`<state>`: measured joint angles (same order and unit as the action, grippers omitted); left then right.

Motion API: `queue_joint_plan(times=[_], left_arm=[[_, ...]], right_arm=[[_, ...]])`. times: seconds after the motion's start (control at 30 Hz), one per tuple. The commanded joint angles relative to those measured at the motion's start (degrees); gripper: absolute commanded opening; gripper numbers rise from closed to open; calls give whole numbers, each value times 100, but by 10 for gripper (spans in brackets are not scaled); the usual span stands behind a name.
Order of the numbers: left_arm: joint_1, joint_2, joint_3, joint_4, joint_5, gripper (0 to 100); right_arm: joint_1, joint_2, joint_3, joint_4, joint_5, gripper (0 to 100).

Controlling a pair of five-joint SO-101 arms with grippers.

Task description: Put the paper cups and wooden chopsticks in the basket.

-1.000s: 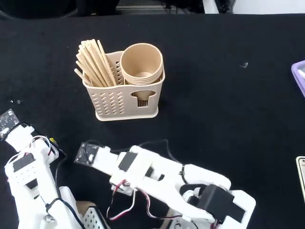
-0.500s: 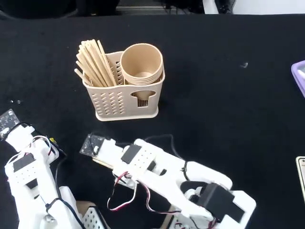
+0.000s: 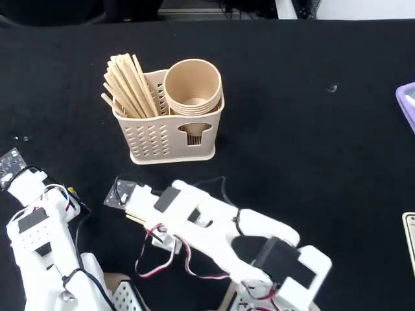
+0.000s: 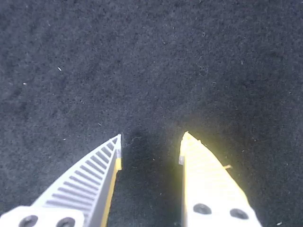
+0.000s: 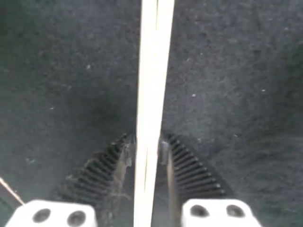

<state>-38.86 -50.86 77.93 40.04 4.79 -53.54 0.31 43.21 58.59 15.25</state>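
A beige slotted basket [image 3: 162,139] stands on the black cloth. In it are a bundle of wooden chopsticks [image 3: 126,84] on the left and stacked paper cups [image 3: 192,86] on the right. In front of the basket, my right gripper [image 5: 147,139] is shut on a pair of wooden chopsticks [image 5: 151,90], held low over the cloth. In the high view one end of these chopsticks [image 3: 134,219] peeks out from under the right arm [image 3: 194,223]. My left gripper [image 4: 151,142] is open over bare cloth, with nothing between its fingers. The left arm [image 3: 35,236] sits at the near left corner.
A purple container [image 3: 407,103] pokes in at the right edge, and a pale flat object [image 3: 410,233] lies lower on that edge. Black cloth [image 3: 311,149] stretches right of the basket.
The right arm has shifted a little towards the basket, and its elbow has swung left. A chopstick end now shows under its wrist. The left arm has not moved.
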Motion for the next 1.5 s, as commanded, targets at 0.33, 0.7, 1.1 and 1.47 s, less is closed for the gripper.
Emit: queue_joint_plan(times=[0.33, 0.7, 1.1, 1.47], left_arm=[[-4, -88, -84, -44, -44, 205], [4, -88, -66, -70, -44, 205], [4, -88, -66, -62, -44, 205], [31, -88, -66, -70, -44, 205]], right_arm=[[1090, -2062, -1587, 1873, 211, 10], [1275, -3899, -3345, 501, 422, 11], [1653, -3301, -2492, -4554, -738, 11], [1873, -2193, -2387, -4246, -782, 59]])
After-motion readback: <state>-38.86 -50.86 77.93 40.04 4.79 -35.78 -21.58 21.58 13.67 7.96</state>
